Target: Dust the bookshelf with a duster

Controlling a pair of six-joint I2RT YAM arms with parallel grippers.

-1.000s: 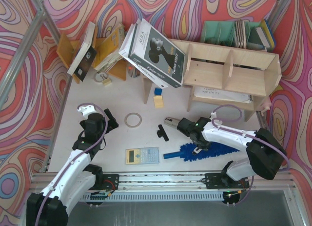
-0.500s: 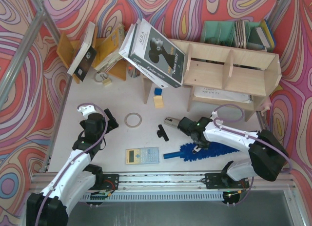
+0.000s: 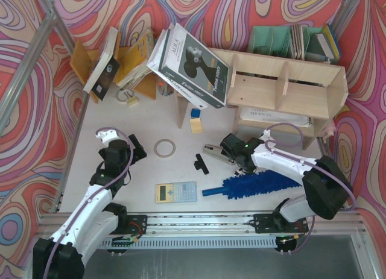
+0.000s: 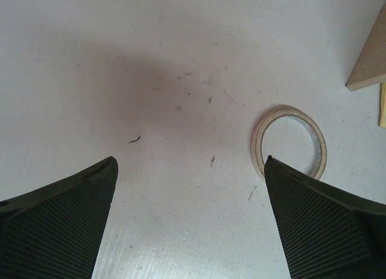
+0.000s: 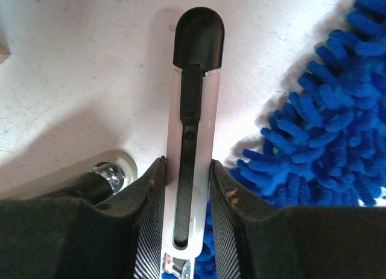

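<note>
**Top view.**
- Table (image 3: 120, 116): white, carries everything listed.
- Bookshelf (image 3: 283, 86): stands at the far right corner of the table, on its legs, with open compartments and papers lying under it.
- Duster (image 3: 256, 184): lies flat along the near edge, right of centre, handle pointing toward the calculator (image 3: 176, 191). It has not shifted over the last second.
- Right gripper (image 3: 222, 153): sits just beyond the duster toward the far edge. Its forearm has swung off the blue pile, so the whole length of the duster now shows. A white tool (image 3: 209, 150) sticks out from between its fingers.
- Left gripper (image 3: 136, 151): near the left edge, beside a tape ring (image 3: 164, 147), unchanged.

**Left wrist view.**
- Left gripper (image 4: 190, 188): fingers spread wide with nothing between them. Below is bare table, with the tape ring (image 4: 257, 149) by the right finger.

**Right wrist view.**
- Right gripper (image 5: 188, 170): fingers pressed against both sides of the white tool (image 5: 193, 80), a slim white body with a black slider, so they are clamped on it.
- Duster (image 5: 325, 128): blue pile just beside the tool on the right, not gripped.

**Assessment.** Dusting has likely not begun. The right gripper is busy with something the task does not need, and it would have to let that go before the duster can be taken.
</note>
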